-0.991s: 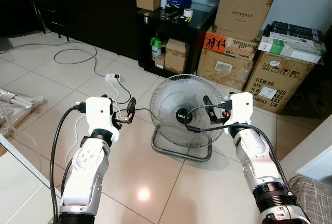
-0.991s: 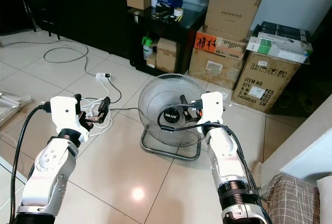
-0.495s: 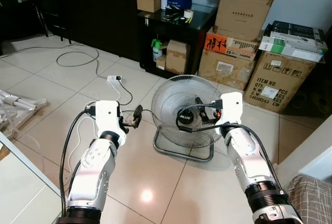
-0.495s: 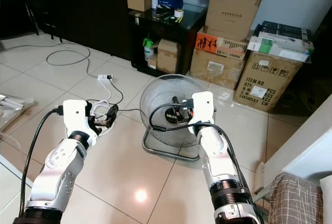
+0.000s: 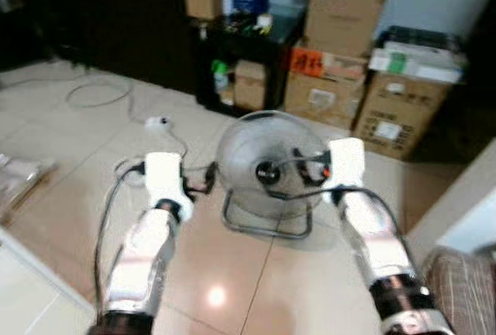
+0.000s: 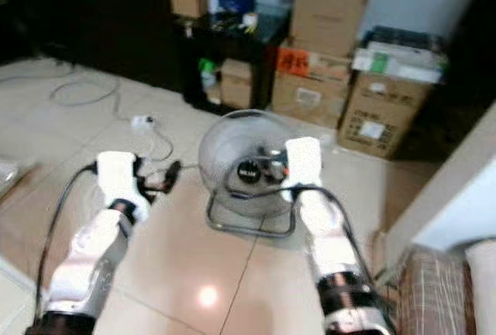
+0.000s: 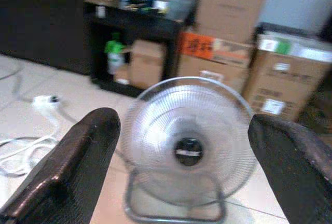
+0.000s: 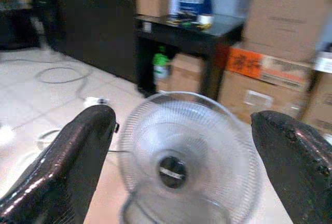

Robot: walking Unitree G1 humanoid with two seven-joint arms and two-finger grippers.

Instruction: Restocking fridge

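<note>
My left gripper [image 5: 208, 180] is held up in front of me over the tiled floor, open, with nothing between its fingers [image 7: 78, 172]. My right gripper [image 5: 306, 170] is raised at the same height, also open and holding nothing, its fingers [image 8: 67, 167] spread wide. Both point toward a round wire floor fan [image 5: 267, 166] standing on the tiles between them. The head views are blurred. No fridge or groceries can be made out.
Stacked cardboard boxes [image 5: 341, 17] stand behind the fan beside a black side table [image 5: 240, 40] with bottles and small boxes. A white power strip [image 5: 157, 122] and loose cables lie on the floor at left. A cushion [image 5: 465, 273] and a white edge sit at the right.
The whole picture has shifted a little and gone blurred, so the camera is moving. Both arms keep the same raised pose with fingers apart.
</note>
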